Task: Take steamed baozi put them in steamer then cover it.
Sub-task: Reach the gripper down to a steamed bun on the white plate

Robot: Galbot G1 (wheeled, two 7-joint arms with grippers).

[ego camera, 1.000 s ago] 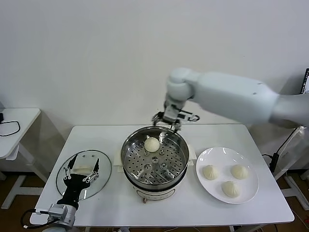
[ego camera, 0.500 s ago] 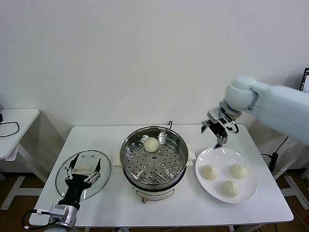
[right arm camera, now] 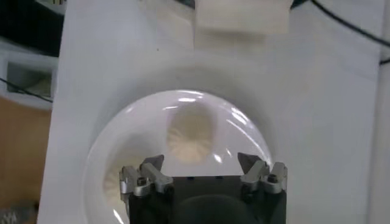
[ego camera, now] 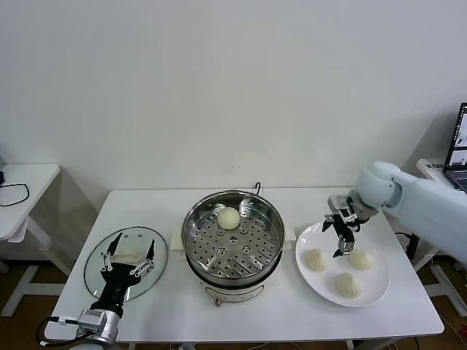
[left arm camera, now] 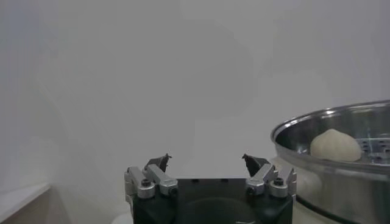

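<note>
The steamer (ego camera: 191, 226) stands mid-table with one steamed baozi (ego camera: 229, 217) on its perforated tray, toward the back. Three more baozi (ego camera: 317, 259) (ego camera: 361, 259) (ego camera: 349, 284) lie on a white plate (ego camera: 310, 281) to its right. My right gripper (ego camera: 337, 240) hangs open just above the plate's far side, between the two back buns; in its wrist view one baozi (right arm camera: 191, 137) lies ahead of the open right gripper (right arm camera: 201, 161). The cover (ego camera: 93, 273) lies flat at the table's left, and my left gripper (ego camera: 130, 255) is open over its white handle. The left wrist view shows the steamer's rim (left arm camera: 329, 119) and its bun (left arm camera: 334, 146).
The white table (ego camera: 408, 321) ends close in front of the plate and the cover. A small side table (ego camera: 22, 189) stands at far left and a laptop (ego camera: 460, 138) at the far right edge. A pale wall rises behind.
My right arm has swung from behind the steamer over to the right and come down above the plate, open throughout. The left gripper has barely shifted over the cover.
</note>
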